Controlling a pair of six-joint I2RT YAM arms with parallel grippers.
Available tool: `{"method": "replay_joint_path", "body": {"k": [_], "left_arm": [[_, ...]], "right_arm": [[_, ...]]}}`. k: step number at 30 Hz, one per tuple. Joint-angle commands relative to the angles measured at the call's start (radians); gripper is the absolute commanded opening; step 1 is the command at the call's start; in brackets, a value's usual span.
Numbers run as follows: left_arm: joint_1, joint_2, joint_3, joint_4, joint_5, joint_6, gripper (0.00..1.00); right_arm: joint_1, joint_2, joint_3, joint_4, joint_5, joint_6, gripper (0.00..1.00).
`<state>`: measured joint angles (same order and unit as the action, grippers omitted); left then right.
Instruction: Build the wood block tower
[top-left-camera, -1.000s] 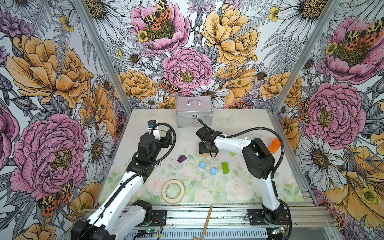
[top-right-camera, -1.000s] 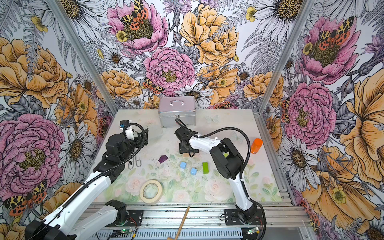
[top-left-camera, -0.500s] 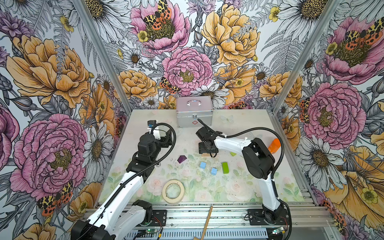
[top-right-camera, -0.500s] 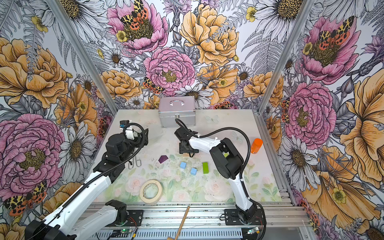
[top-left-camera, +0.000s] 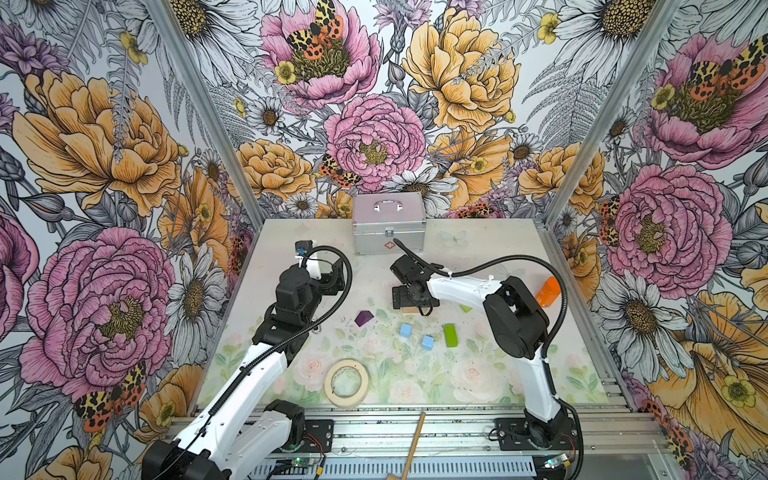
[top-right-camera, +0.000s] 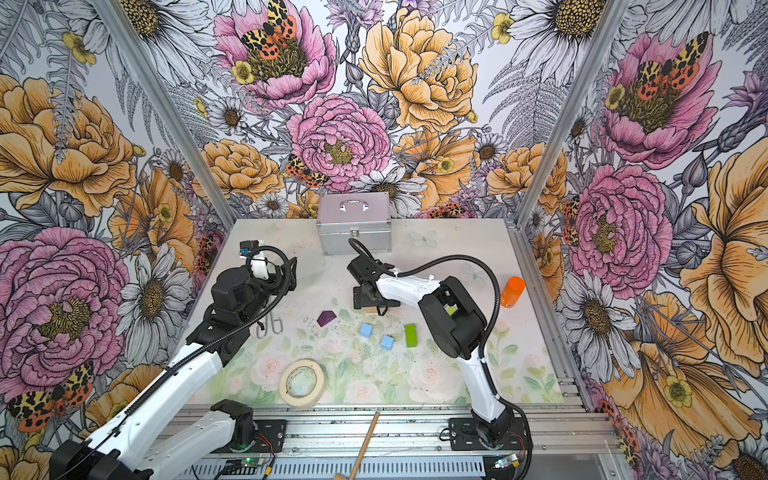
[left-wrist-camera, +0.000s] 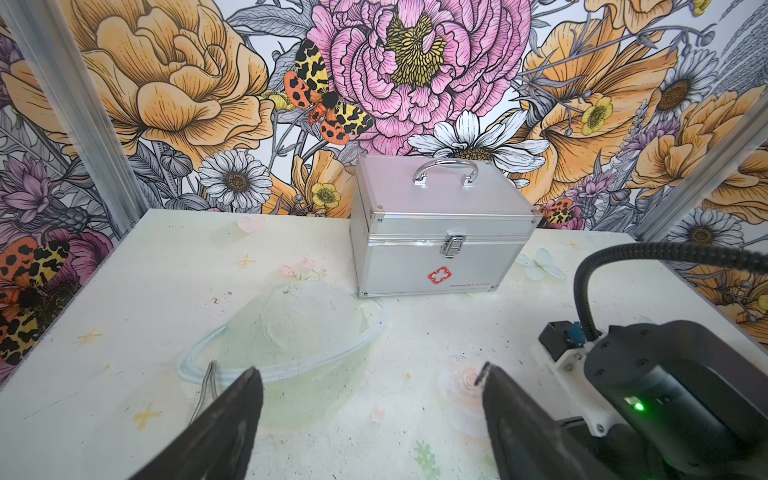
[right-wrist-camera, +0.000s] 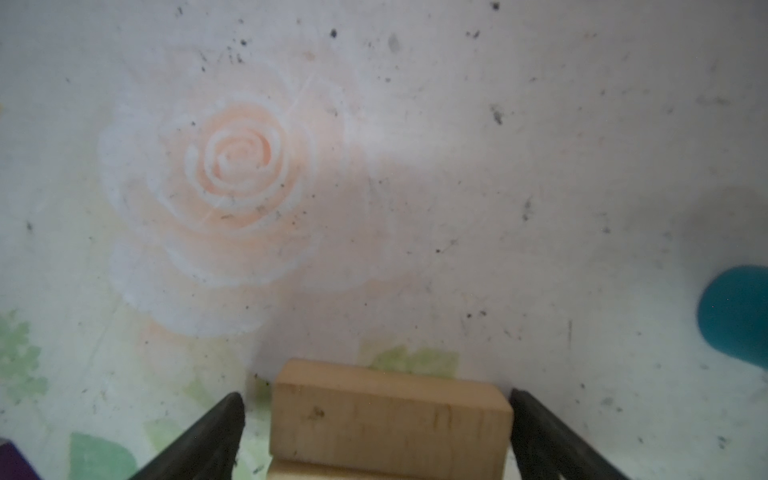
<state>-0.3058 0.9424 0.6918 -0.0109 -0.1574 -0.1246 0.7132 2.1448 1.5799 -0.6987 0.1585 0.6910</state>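
Observation:
In the right wrist view two plain tan bars lie stacked, the upper tan bar (right-wrist-camera: 388, 419) on a lower tan bar (right-wrist-camera: 332, 471). My right gripper (right-wrist-camera: 376, 399) is open, its fingers standing on either side of the upper bar, with a clear gap on one side. In both top views that gripper (top-left-camera: 409, 305) hangs over the bars at mid table. A teal cylinder (right-wrist-camera: 735, 316) lies beside them. Nearer the front are a purple roof block (top-left-camera: 364, 318), two light-blue cubes (top-left-camera: 405, 330) (top-left-camera: 427, 342) and a lime-green block (top-left-camera: 450, 335). My left gripper (left-wrist-camera: 369, 368) is open and empty above bare table.
A silver case (top-left-camera: 388, 226) stands at the back wall. An orange container (top-left-camera: 547, 291) is at the right edge and a tape roll (top-left-camera: 346, 382) near the front. A metal clip (top-right-camera: 270, 326) lies by the left arm. A wooden stick (top-left-camera: 411, 449) crosses the front rail.
The right gripper's jaws have spread wider around the tan bars. Neither arm has visibly moved, and the loose blocks lie where they were.

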Motion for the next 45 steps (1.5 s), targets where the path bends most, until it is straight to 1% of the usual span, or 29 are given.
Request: {"method": "replay_joint_path", "body": {"k": [1,7,9,12,15,16,17,18,21,23,24,25,26,30,33,38,45], "left_arm": [[-0.010,-0.017,-0.015,0.017,-0.018,0.007,0.84],[-0.012,-0.014,-0.005,0.009,-0.004,-0.010,0.84],[-0.015,-0.011,0.001,0.005,0.013,-0.017,0.83],[-0.017,0.005,0.016,-0.007,0.059,-0.042,0.72],[-0.021,0.051,0.041,-0.027,0.152,-0.081,0.57],[-0.024,0.078,0.059,-0.042,0.194,-0.094,0.53],[-0.028,0.111,0.079,-0.059,0.232,-0.106,0.48],[-0.036,0.143,0.098,-0.079,0.264,-0.109,0.44],[-0.066,0.261,0.170,-0.158,0.330,-0.108,0.27],[-0.087,0.343,0.219,-0.204,0.369,-0.107,0.12],[-0.091,0.376,0.234,-0.215,0.384,-0.107,0.07],[-0.097,0.410,0.249,-0.223,0.403,-0.113,0.02],[-0.101,0.436,0.262,-0.227,0.414,-0.114,0.00],[-0.123,0.538,0.313,-0.242,0.435,-0.110,0.00],[-0.133,0.608,0.348,-0.248,0.453,-0.105,0.00],[-0.137,0.709,0.391,-0.254,0.495,-0.101,0.00],[-0.137,0.807,0.438,-0.258,0.533,-0.100,0.00]], "right_arm": [[0.006,-0.049,-0.009,-0.033,0.015,0.000,1.00],[0.007,-0.142,0.009,-0.036,0.041,-0.024,1.00],[0.007,-0.183,0.014,-0.036,0.044,-0.034,1.00],[0.007,-0.256,-0.001,-0.035,0.046,-0.050,1.00],[0.006,-0.335,-0.049,-0.035,0.049,-0.063,1.00],[0.006,-0.361,-0.070,-0.033,0.044,-0.068,0.98],[0.006,-0.386,-0.095,-0.031,0.034,-0.071,0.93],[0.007,-0.407,-0.118,-0.024,0.019,-0.074,0.86],[0.006,-0.478,-0.217,0.026,-0.044,-0.072,0.43],[0.006,-0.513,-0.296,0.074,-0.083,-0.063,0.10],[0.006,-0.523,-0.327,0.095,-0.096,-0.059,0.00],[0.006,-0.532,-0.360,0.119,-0.113,-0.052,0.00],[0.006,-0.537,-0.387,0.137,-0.126,-0.046,0.00],[0.005,-0.546,-0.495,0.260,-0.210,-0.011,0.00],[0.005,-0.527,-0.550,0.352,-0.264,0.013,0.00],[0.005,-0.468,-0.583,0.447,-0.296,0.039,0.00],[0.000,-0.396,-0.590,0.505,-0.320,0.069,0.00]]}}
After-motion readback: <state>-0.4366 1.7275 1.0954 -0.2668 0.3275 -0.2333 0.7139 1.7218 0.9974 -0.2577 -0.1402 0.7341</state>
